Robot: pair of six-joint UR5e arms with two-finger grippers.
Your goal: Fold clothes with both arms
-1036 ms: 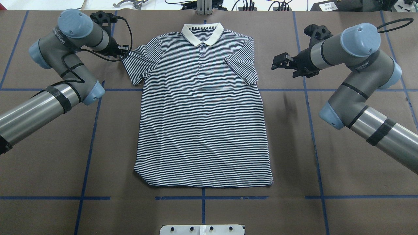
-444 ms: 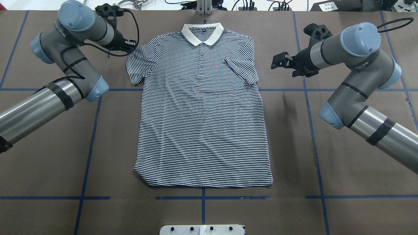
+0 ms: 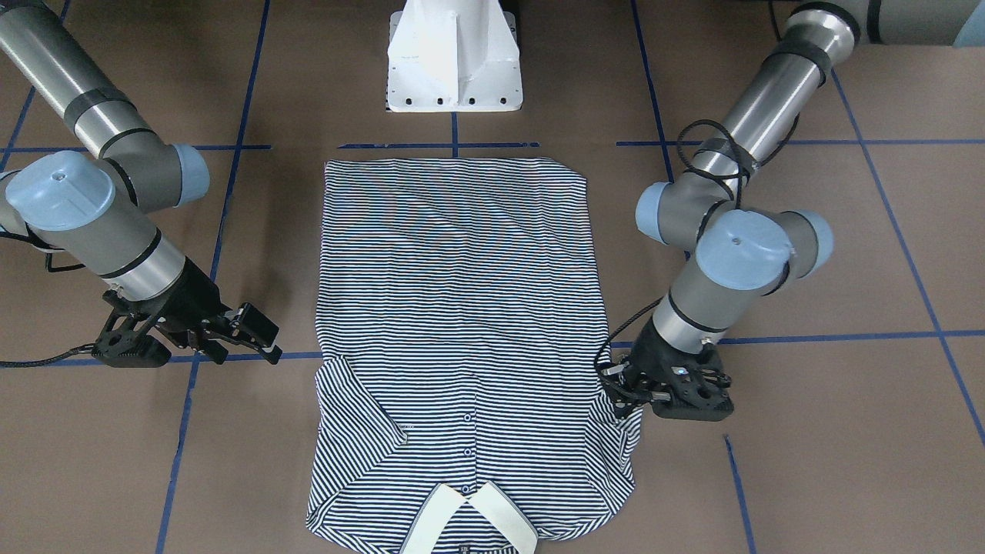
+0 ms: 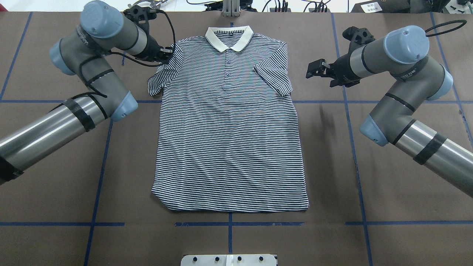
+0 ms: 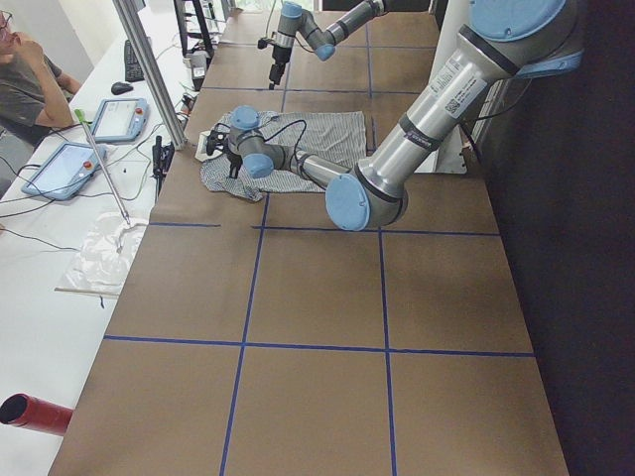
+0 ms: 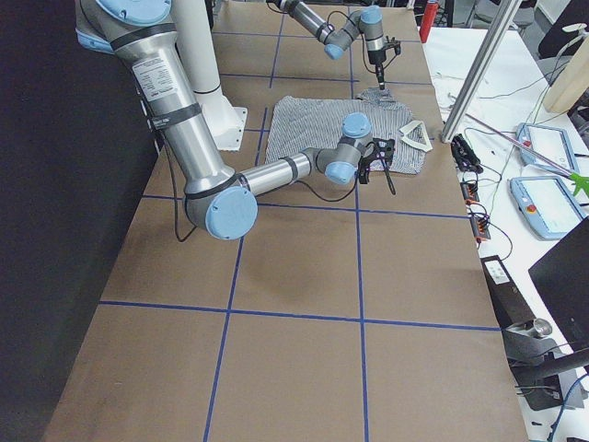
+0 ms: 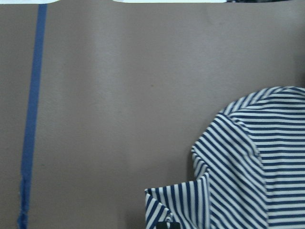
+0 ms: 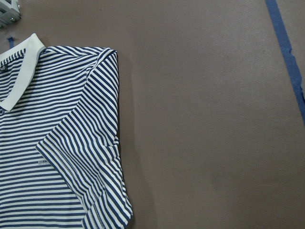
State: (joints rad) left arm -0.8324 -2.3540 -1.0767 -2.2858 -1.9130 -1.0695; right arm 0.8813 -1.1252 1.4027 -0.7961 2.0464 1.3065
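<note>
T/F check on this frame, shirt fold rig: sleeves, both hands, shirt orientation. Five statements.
1. The right-side sleeve of the polo shirt is folded in over the chest. True.
2. The right hand grips the shirt. False: it hovers open over the table, beside the shirt.
3. The left hand is on the left-side sleeve. True.
4. The collar points toward the robot's base. False: the hem lies nearest it.
5. The shirt lies buttons down. False: the placket faces up.
</note>
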